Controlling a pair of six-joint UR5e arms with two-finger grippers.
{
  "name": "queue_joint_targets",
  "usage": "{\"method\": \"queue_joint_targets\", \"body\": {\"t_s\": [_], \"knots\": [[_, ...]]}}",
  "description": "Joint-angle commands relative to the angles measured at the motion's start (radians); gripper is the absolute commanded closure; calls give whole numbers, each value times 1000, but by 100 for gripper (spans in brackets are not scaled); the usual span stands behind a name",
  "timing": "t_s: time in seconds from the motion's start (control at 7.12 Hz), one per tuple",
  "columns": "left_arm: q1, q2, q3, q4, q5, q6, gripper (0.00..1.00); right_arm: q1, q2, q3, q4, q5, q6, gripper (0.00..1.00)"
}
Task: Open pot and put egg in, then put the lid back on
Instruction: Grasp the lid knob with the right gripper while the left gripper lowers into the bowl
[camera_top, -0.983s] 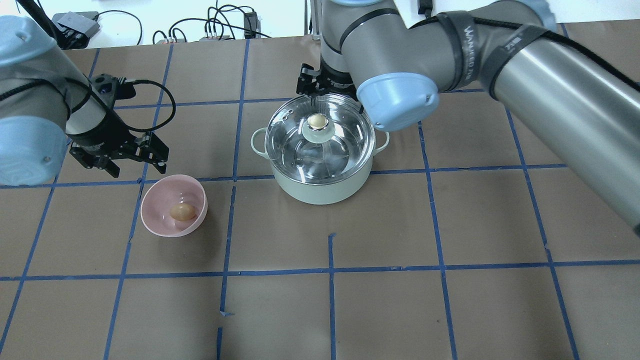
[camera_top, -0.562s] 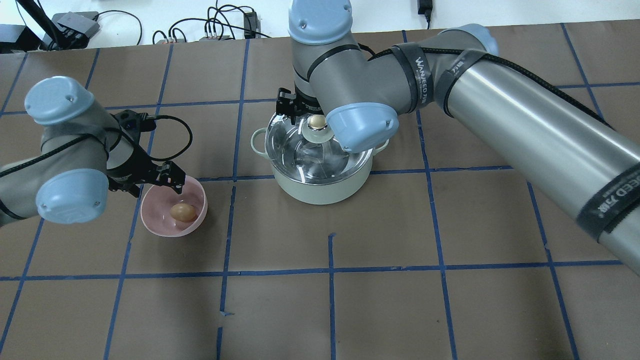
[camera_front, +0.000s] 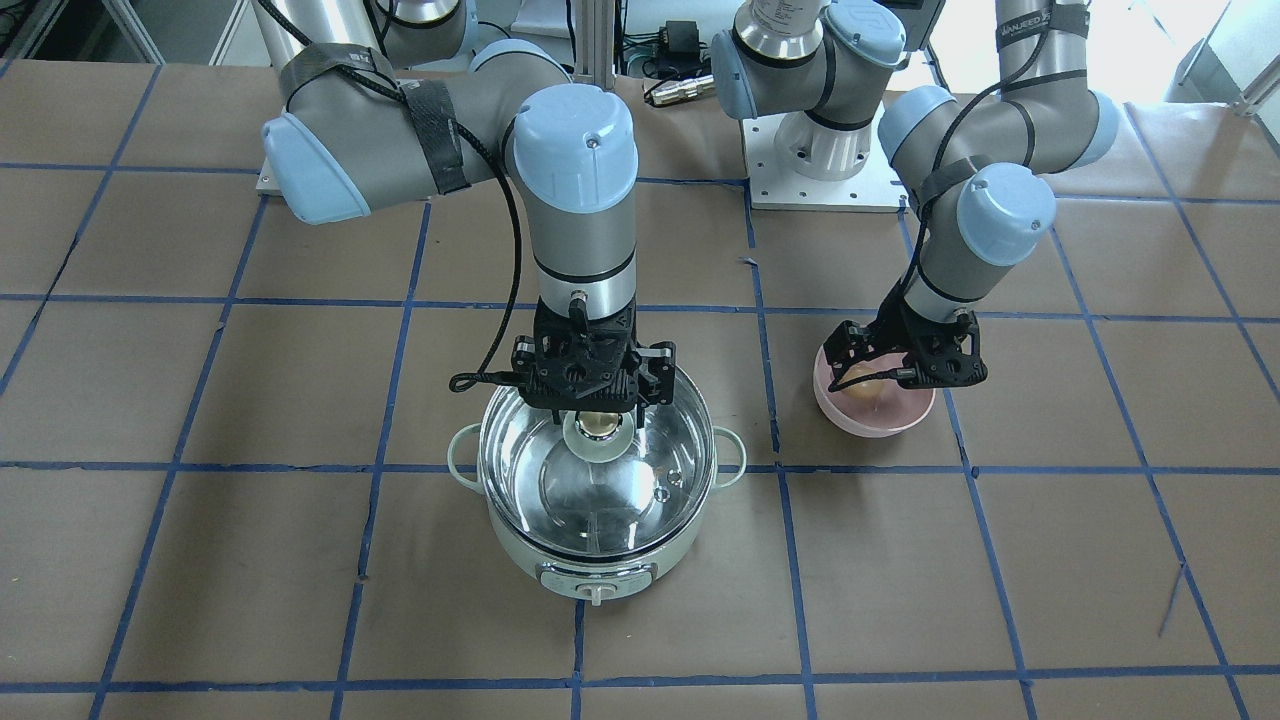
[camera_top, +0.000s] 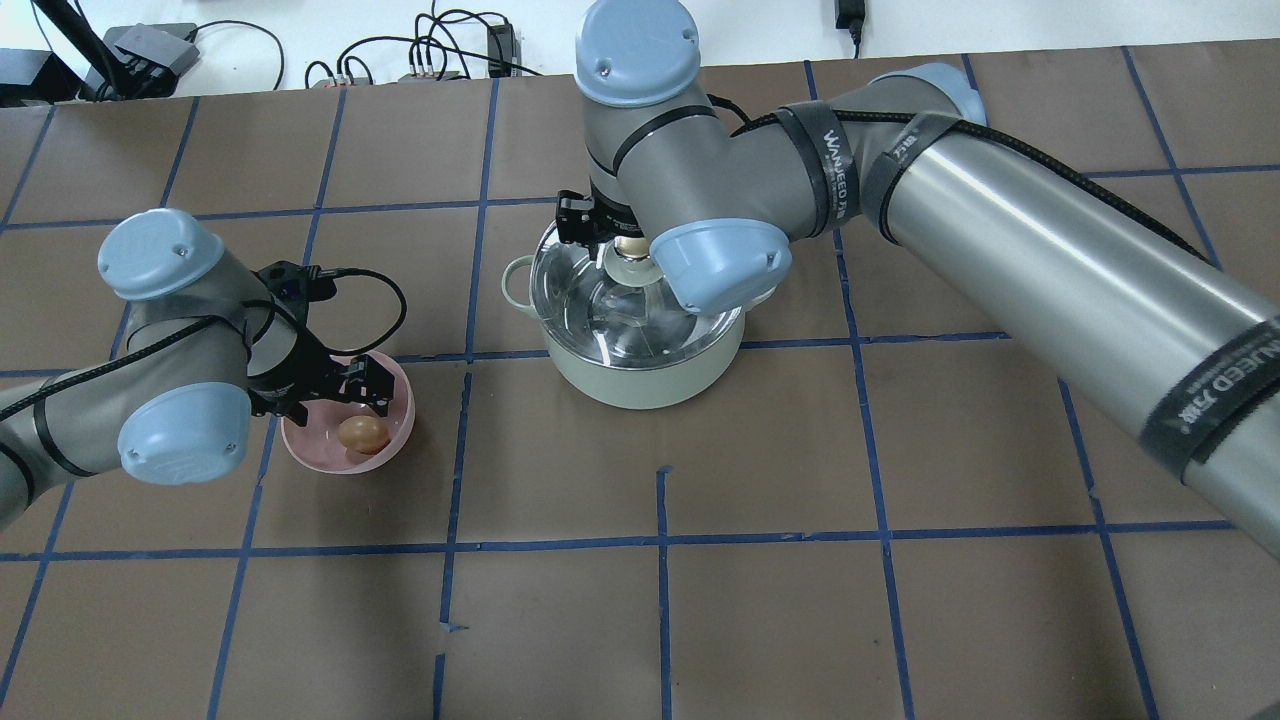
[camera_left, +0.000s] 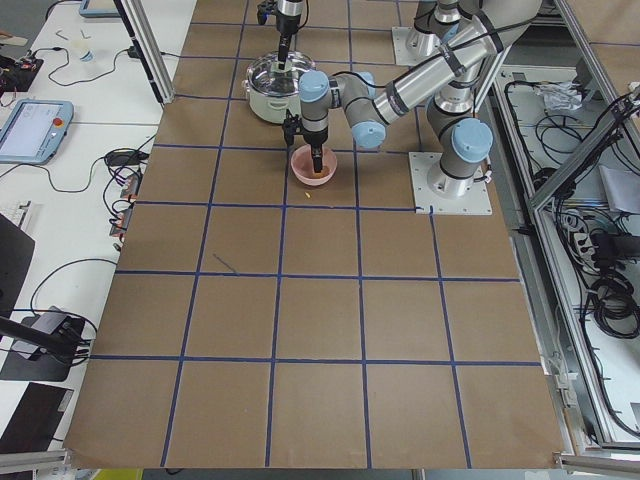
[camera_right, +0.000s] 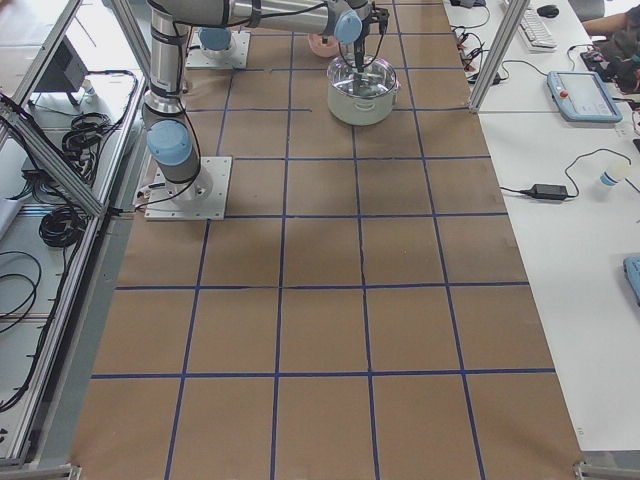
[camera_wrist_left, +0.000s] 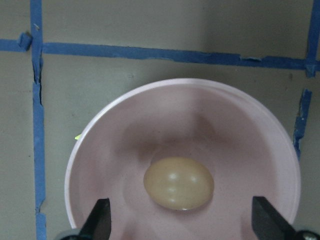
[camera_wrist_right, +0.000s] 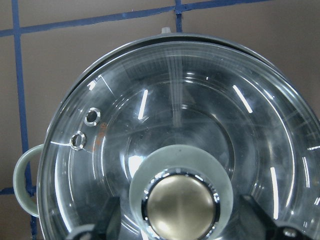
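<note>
The round mint-green pot (camera_front: 600, 560) wears its clear glass lid (camera_front: 645, 475) and the round pink bowl (camera_wrist_left: 240, 115) holds the small brown egg (camera_wrist_left: 179, 183) between your left gripper's (camera_wrist_left: 182, 219) spread fingers, so first centre the right gripper's (camera_wrist_right: 180, 220) open fingers round the beige-gold knob (camera_wrist_right: 180, 206), then squeeze and lift straight.

The pot (camera_top: 640, 385) was mint green, the lid (camera_wrist_right: 200, 115) clear, its knob (camera_wrist_right: 181, 206) gold, the egg (camera_wrist_left: 178, 183) tan, the bowl (camera_wrist_left: 115, 145) pink, the surface (camera_top: 760, 620) brown, blue-gridded.
</note>
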Motion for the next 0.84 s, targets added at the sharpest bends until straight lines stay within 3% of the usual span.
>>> {"method": "queue_joint_targets", "body": {"t_s": [0.0,0.7], "knots": [[1,-8,-3,1,-2,0,2,0,0,-2,0,0,2,50],[1,-31,-1,1,8,7,3,-37,-52,-26,17,-5,-13,55]]}}
